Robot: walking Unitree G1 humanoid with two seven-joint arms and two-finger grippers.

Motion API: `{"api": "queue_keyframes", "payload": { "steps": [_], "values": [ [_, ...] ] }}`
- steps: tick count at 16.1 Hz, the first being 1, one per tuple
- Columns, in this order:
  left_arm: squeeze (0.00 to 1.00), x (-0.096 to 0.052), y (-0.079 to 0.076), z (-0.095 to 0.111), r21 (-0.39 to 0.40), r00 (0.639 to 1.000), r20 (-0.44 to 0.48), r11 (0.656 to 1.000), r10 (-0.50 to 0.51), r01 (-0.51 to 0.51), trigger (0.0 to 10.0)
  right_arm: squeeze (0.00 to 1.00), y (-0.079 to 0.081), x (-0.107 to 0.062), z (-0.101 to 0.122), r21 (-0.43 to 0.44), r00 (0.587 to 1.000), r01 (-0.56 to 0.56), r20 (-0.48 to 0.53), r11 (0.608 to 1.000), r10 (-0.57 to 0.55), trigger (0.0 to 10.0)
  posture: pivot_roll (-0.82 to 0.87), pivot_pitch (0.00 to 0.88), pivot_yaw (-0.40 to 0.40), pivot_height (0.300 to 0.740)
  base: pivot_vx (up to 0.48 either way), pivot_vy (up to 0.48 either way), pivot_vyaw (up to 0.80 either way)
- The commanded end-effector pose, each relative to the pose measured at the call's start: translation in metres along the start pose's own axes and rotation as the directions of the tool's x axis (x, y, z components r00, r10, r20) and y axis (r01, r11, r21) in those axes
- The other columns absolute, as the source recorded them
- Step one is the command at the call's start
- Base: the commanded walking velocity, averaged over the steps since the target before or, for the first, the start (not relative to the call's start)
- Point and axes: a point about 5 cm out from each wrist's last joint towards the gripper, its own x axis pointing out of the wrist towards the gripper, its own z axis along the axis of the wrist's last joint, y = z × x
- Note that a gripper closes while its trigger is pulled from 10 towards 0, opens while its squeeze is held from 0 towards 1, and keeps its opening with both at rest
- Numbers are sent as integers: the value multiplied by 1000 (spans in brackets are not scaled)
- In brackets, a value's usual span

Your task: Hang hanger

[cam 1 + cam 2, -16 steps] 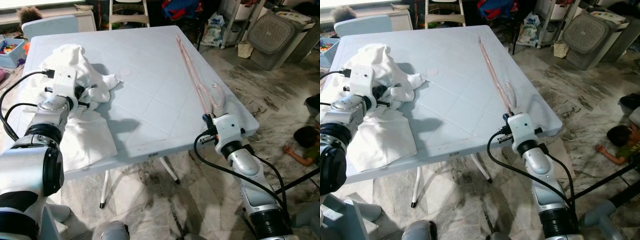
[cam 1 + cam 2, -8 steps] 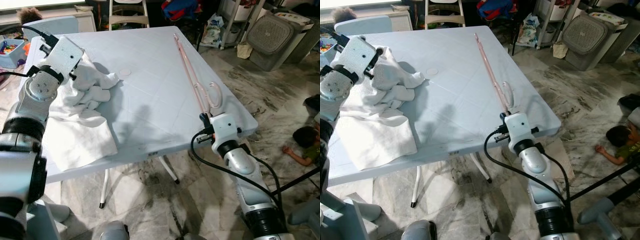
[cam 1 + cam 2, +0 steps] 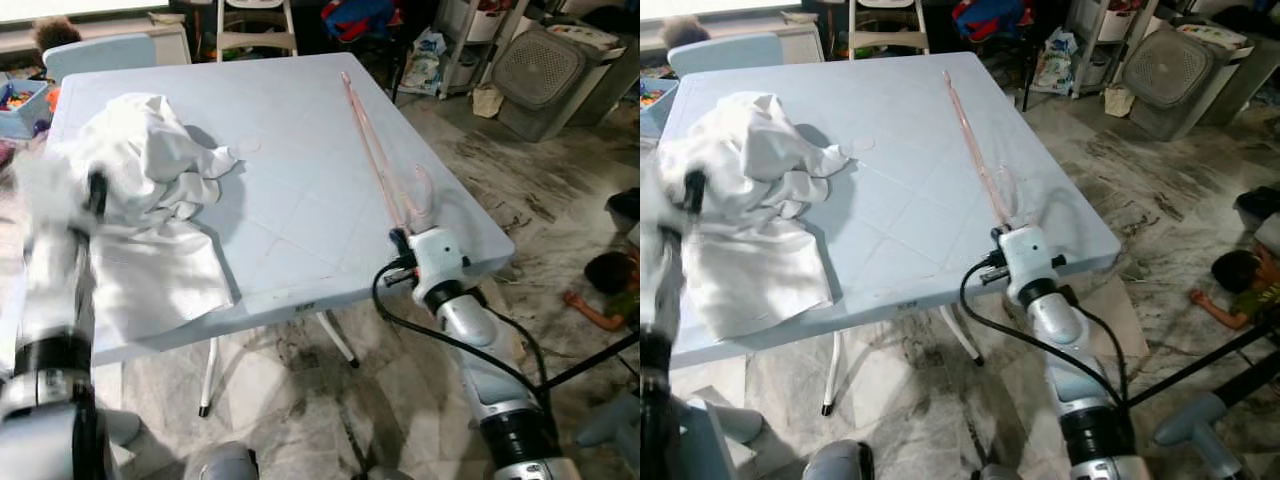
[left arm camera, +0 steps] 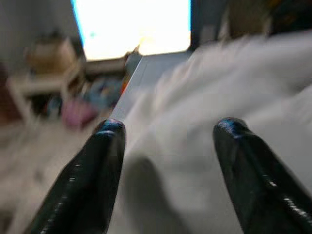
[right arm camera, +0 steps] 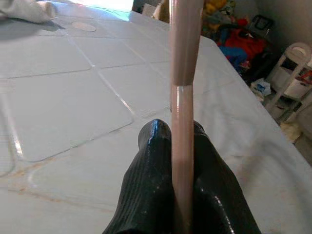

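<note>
Right wrist view: right gripper has both black fingers pressed together on the pink hanger, which runs straight out from between them over the white table. In the left eye view the hanger sits along the right part of the table, long straight bar pointing to the far edge, hook end at the near right corner, raised a bit at the gripper. Right gripper is at that near right edge, its arm coming up from below the tabletop. White cloth bunched on the left side of the table, part spread flat toward the near edge. Left arm very blurred at the left edge over the cloth. Left wrist view: left gripper fingers spread wide apart, nothing between them, blurred white cloth beyond. A person lies on the marble floor at far right.
</note>
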Motion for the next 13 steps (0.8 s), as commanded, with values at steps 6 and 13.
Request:
{"api": "queue_keyframes", "payload": {
  "steps": [6,13],
  "values": [
    [1000,-42,2,31,70,966,251,994,66,-86,10000,0,9,12,2,17,1000,-9,26,1000,8,10000,87,0,-16,740,0,0,0],
    [1000,-68,20,-32,-16,964,-124,971,234,-238,10000,0,7,8,-4,18,1000,-4,13,1000,4,10000,77,0,-16,740,0,0,0]
  ]
}}
